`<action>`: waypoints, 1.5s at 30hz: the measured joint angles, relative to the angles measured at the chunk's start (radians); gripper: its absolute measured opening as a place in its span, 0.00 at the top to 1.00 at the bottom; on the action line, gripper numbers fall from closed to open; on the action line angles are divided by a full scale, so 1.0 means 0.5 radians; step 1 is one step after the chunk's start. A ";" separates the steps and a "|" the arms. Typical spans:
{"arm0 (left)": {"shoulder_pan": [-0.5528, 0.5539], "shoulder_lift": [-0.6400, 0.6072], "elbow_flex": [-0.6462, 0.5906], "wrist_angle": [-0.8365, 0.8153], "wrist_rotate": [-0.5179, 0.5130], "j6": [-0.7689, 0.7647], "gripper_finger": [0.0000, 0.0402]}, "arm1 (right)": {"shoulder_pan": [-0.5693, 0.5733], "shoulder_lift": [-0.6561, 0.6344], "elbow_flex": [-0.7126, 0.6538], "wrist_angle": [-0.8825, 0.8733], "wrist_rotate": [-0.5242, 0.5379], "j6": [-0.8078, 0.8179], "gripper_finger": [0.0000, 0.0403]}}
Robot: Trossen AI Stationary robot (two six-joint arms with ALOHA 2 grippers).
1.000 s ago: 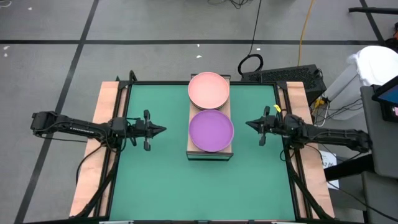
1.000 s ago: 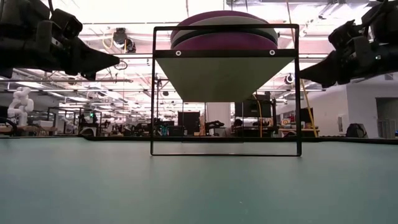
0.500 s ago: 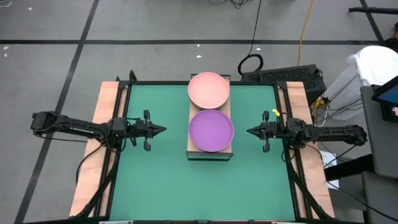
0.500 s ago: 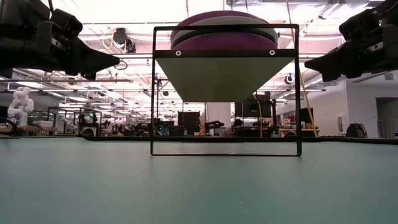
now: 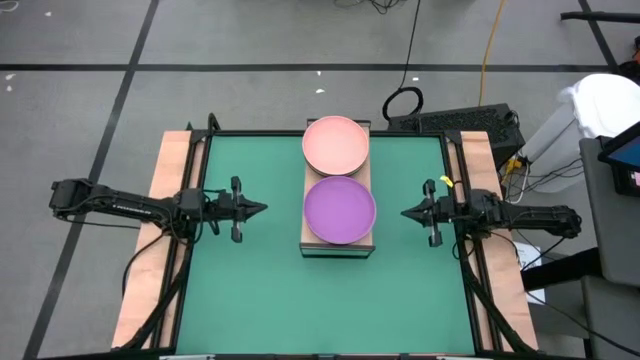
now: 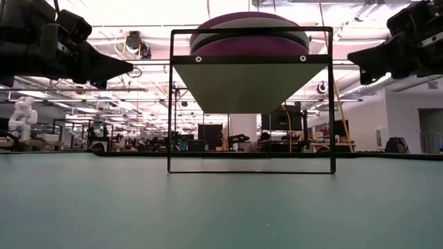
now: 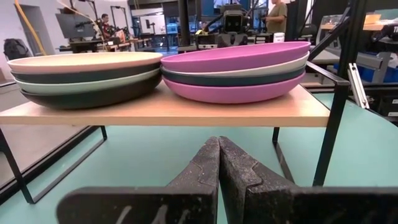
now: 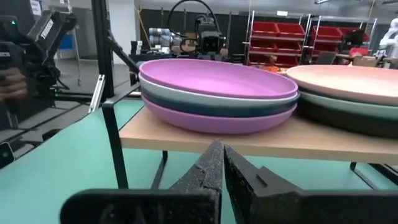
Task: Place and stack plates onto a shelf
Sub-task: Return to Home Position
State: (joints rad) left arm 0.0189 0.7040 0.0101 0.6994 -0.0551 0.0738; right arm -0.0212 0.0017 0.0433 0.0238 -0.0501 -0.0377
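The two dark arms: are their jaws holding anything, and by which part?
Nothing is held. The left arm and right arm both have jaws shut and empty, either side of the light wooden shelf bearing the stacked round plates.

Right end effector (image 5: 406, 213) farther outward

- A grey floor (image 5: 80, 100) crossed by dark tape lines surrounds the green-topped table with pale wooden side strips (image 5: 300, 300).
- A black cable loop (image 5: 404, 90) and a thin yellow cable (image 5: 490, 40) lie just beyond the table's far edge.
- A bright lit ceiling (image 6: 138, 12) spreads above the table.
- Red storage bins on racks (image 8: 273, 34) stand well behind the table.
- A white blocky figure (image 6: 23, 114) stands far behind the table.
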 joint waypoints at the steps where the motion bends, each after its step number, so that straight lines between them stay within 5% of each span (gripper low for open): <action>1: 0.000 -0.001 0.000 0.001 -0.001 0.000 0.99 | 0.000 -0.001 0.000 -0.001 0.003 -0.006 1.00; 22: 0.022 -0.191 0.002 -0.044 0.111 0.065 0.99 | 0.018 0.038 -0.001 -0.057 0.046 -0.010 1.00; 45: -0.088 -0.766 0.002 -0.877 0.005 -0.190 0.99 | 0.018 0.048 -0.001 0.150 0.043 -0.001 1.00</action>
State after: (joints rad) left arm -0.0249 0.3211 0.0109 0.2609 -0.0527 -0.0212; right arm -0.0120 0.0257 0.0429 0.0986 -0.0284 -0.0383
